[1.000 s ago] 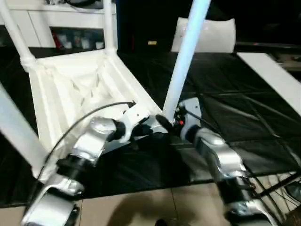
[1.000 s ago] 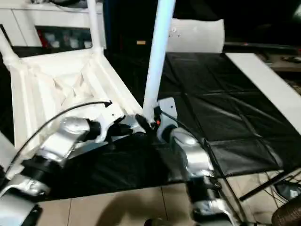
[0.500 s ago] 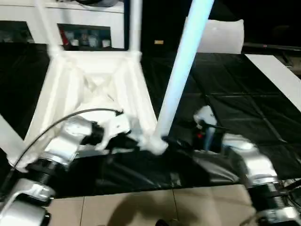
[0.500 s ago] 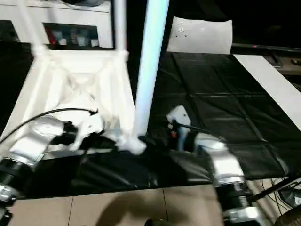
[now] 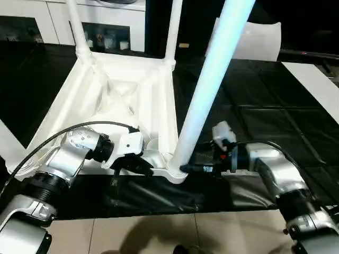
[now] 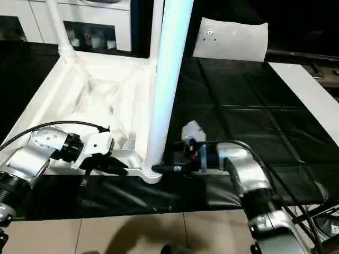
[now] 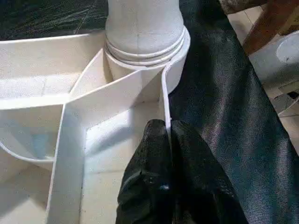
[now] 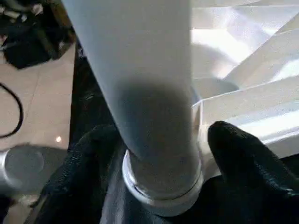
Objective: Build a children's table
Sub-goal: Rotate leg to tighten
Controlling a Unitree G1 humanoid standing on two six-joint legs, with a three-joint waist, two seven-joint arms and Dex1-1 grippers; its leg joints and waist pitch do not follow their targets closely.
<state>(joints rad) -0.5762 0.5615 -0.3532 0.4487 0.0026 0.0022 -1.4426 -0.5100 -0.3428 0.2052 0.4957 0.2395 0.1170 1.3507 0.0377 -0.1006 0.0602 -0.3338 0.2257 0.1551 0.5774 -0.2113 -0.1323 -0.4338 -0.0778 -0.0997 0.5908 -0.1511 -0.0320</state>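
Note:
The white tabletop (image 5: 132, 95) lies upside down on the black cloth, ribs up. Two legs (image 5: 77, 26) (image 5: 175, 26) stand in its far corners, and a third (image 5: 8, 137) crosses the left edge. A fourth leg (image 5: 212, 79) rises from the near right corner socket (image 5: 177, 172). My left gripper (image 5: 143, 168) is shut on the thin near rim wall (image 7: 163, 93) just beside that socket. My right gripper (image 5: 186, 168) reaches in from the right. Its fingers (image 8: 243, 154) stand open on either side of the leg's base (image 8: 159, 154).
A white pillow-like block (image 5: 259, 39) stands at the back and a flat white strip (image 5: 318, 84) lies on the right of the black cloth (image 5: 265, 116). White cabinets (image 5: 32, 16) line the rear. The cloth's front edge meets tiled floor (image 5: 159, 233).
The view has shifted. The tabletop has swung squarer to me and the near leg leans more to the right. My right gripper, on the leg a second ago, now sits low at its base.

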